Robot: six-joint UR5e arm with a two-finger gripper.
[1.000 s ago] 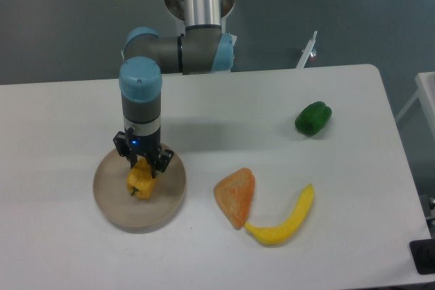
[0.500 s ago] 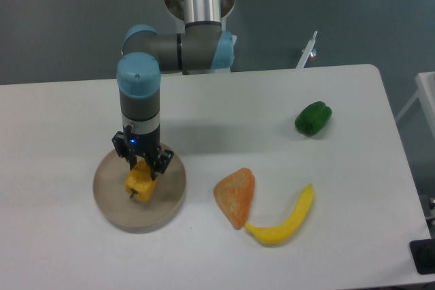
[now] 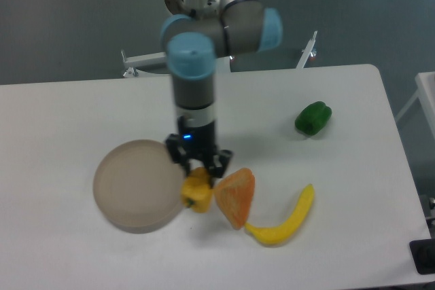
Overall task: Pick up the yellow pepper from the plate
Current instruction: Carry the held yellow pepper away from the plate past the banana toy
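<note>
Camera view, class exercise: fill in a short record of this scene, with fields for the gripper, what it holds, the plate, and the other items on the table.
gripper: closed on the yellow pepper, pointing down beside the plate's right edge
yellow pepper: held in the gripper, off the plate, at its right rim
plate: round, tan, nothing on it
orange wedge: right of the yellow pepper, close beside it
banana: front right, curved, one end by the orange wedge
green pepper: far right, alone
table: white
</note>
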